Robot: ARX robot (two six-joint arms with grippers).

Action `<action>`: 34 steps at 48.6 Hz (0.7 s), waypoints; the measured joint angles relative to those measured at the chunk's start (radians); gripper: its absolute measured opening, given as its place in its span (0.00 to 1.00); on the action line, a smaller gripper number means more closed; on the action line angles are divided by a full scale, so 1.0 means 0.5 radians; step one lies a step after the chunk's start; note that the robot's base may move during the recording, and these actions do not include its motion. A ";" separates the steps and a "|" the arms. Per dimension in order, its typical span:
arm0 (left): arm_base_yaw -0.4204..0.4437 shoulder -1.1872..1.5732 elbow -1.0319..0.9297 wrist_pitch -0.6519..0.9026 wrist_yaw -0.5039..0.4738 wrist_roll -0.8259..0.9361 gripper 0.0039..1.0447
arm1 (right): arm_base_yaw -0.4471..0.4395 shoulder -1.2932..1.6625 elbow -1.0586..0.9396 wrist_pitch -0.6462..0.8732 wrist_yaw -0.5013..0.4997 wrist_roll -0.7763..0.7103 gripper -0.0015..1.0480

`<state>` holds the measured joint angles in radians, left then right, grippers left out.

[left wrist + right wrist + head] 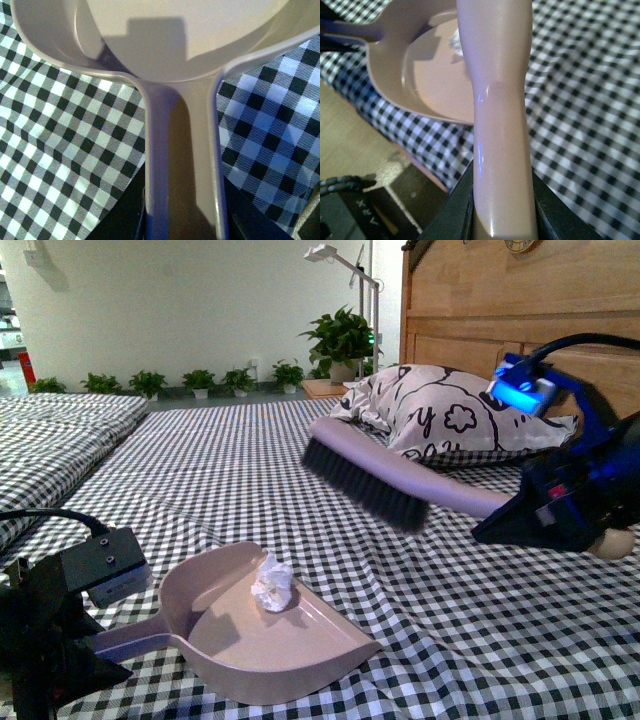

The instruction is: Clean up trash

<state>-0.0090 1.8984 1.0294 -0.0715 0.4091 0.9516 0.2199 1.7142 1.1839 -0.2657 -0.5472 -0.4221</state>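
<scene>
My left gripper [85, 640] clamped the dustpan [255, 640] handle at 8 o'clock; the trash [272, 585] lay inside it. My right gripper [500, 520] gripped the brush [370, 480], raised at 3 o'clock.

A bedroom: a checkered bedsheet [300, 470], a patterned pillow [440, 415] and a wooden headboard [470, 310].

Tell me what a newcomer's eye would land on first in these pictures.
First, the pink dustpan low in the front view on the black-and-white checked bedspread, with a small white tissue wad lying inside it; the left tool holds its handle. Next, the long brush raised above the bed, held by the right tool, in front of a patterned pillow by the wooden headboard.
</scene>
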 joint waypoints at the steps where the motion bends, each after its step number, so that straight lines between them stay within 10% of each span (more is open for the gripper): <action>1: 0.000 0.000 0.000 0.000 0.000 0.000 0.24 | -0.027 -0.002 0.005 0.011 0.007 0.001 0.19; 24: 0.001 0.000 0.000 0.008 0.012 -0.008 0.24 | -0.304 0.072 -0.190 0.808 0.436 0.327 0.19; 34: 0.003 -0.011 -0.089 0.507 0.190 -0.415 0.24 | -0.413 -0.035 -0.383 0.944 0.447 0.436 0.19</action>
<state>-0.0074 1.8927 0.9852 0.1818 0.5041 0.7441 0.0135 1.6966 0.9924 0.2062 -0.3237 -0.2043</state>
